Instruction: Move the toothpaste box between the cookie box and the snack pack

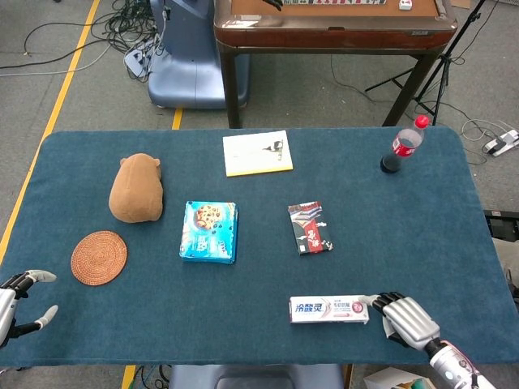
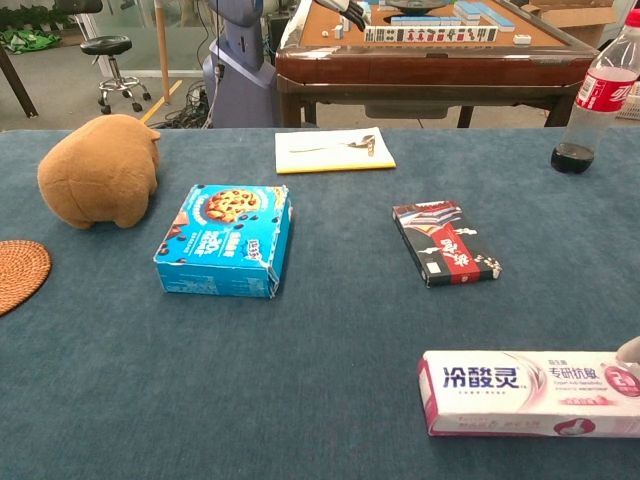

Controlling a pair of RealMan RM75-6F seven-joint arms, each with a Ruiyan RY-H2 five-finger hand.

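Observation:
The white and pink toothpaste box [image 1: 329, 309] [image 2: 530, 392] lies flat near the table's front edge, right of centre. My right hand [image 1: 405, 320] sits at its right end, its fingertips [image 2: 630, 350] touching the box there. The blue cookie box [image 1: 209, 231] [image 2: 226, 240] lies mid-table, and the dark red snack pack [image 1: 309, 228] [image 2: 446, 243] lies to its right with a bare gap between them. At the front left corner my left hand [image 1: 20, 296] hovers with its fingers apart, holding nothing.
A brown plush [image 1: 136, 188] [image 2: 100, 183] and a woven coaster [image 1: 99, 257] occupy the left side. At the back lie a notebook [image 1: 257, 152] and, far right, a cola bottle [image 1: 403, 146]. The blue table [image 1: 268, 284] ends just below the toothpaste box.

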